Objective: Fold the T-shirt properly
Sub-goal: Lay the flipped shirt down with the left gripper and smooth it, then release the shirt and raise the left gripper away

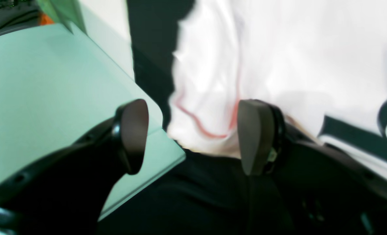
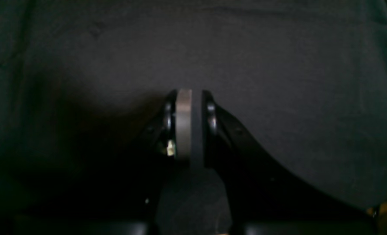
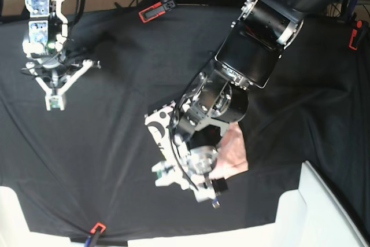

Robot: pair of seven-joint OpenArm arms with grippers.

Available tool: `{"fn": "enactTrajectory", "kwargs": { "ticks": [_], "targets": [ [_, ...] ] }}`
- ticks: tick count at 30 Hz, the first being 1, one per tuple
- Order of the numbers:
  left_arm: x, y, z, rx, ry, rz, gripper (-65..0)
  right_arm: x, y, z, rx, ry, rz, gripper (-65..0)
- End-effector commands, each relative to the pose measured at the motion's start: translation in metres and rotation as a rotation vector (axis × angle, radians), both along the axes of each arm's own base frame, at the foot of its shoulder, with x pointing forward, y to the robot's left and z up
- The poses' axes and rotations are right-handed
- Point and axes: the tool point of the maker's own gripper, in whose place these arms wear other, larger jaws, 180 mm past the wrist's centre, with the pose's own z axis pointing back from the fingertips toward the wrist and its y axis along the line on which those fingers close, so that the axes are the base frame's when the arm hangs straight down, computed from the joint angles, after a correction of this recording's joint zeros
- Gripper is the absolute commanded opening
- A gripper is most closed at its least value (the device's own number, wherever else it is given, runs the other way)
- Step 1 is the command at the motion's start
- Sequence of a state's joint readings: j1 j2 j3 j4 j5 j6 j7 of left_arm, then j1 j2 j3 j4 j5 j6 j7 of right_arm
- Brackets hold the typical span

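Left wrist view: the left gripper [image 1: 193, 137] has its jaws spread apart, empty, just above the T-shirt [image 1: 278, 65], whose black lettering is too blurred to read. Right wrist view: the right gripper [image 2: 191, 125] is clenched on nothing (only black table cloth [image 2: 278, 65] beneath). Base view: the shirt lies folded mid-table under the left arm.

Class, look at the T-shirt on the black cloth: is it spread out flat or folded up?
Folded up. In the base view the T-shirt is a small compact bundle beneath the left arm, no sleeves spread, lettered side showing at one edge. How neat the fold is cannot be told.
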State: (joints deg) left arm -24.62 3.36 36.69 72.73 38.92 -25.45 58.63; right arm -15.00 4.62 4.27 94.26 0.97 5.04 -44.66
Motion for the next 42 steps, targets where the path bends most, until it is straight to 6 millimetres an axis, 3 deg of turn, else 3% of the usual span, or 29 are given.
{"fn": "enactTrajectory", "kwargs": {
  "ticks": [1, 3, 8, 11, 14, 18, 20, 23, 24, 28, 29, 32, 35, 42],
  "targets": [
    [0.017, 0.005, 0.029, -0.002, -0.081, 0.023, -22.3, 0.009, 0.007, 0.008, 0.018, -0.035, 0.024, -59.8],
    [0.020, 0.012, 0.033, 0.006, -0.092, 0.039, -22.3, 0.009, 0.019, 0.008, 0.040, -0.034, 0.074, -59.8],
    [0.027, 0.056, 0.049, 0.122, -0.161, 0.116, -22.3, 0.006, 0.047, 0.008, 0.101, -0.027, 0.201, -59.6],
    [0.029, 0.092, 0.060, 0.101, -0.187, 0.217, -22.3, 0.006, 0.066, 0.020, 0.233, -0.065, 0.262, -59.5],
    [0.022, 0.118, 0.068, 0.050, -0.211, 0.305, -22.5, 0.002, 0.070, 0.029, 0.392, -0.076, 0.250, -58.9],
    [0.000, 0.144, 0.085, -0.016, -0.277, 0.394, -22.5, 0.004, 0.069, 0.043, 0.597, -0.115, 0.179, -45.0],
    [-0.017, 0.155, 0.087, -0.034, -0.297, 0.433, -22.7, 0.002, 0.071, 0.042, 0.710, -0.126, 0.132, -35.3],
    [-0.047, 0.175, 0.075, -0.039, -0.280, 0.494, -25.0, 0.005, 0.080, 0.037, 0.857, -0.128, 0.080, -23.8],
    [-0.059, 0.183, 0.066, -0.033, -0.260, 0.518, -29.1, 0.003, 0.083, 0.032, 0.897, -0.115, 0.060, -21.0],
    [-0.114, 0.226, 0.028, 0.006, -0.157, 0.648, -57.9, 0.007, 0.092, 0.022, 0.966, -0.091, 0.036, -18.9],
    [-0.128, 0.237, 0.020, 0.017, -0.132, 0.681, -61.1, 0.009, 0.096, 0.022, 0.972, -0.087, 0.045, -18.9],
    [-0.178, 0.273, -0.003, 0.061, -0.050, 0.800, -62.6, 0.016, 0.122, 0.026, 0.995, -0.065, 0.123, -18.7],
    [-0.219, 0.289, -0.020, 0.103, 0.024, 0.849, -63.0, 0.024, 0.145, 0.034, 1.013, -0.063, 0.196, -18.6],
    [-0.273, 0.306, -0.050, 0.180, 0.149, 0.790, -63.2, 0.042, 0.171, 0.053, 1.058, -0.129, 0.236, -13.3]
  ]
}}
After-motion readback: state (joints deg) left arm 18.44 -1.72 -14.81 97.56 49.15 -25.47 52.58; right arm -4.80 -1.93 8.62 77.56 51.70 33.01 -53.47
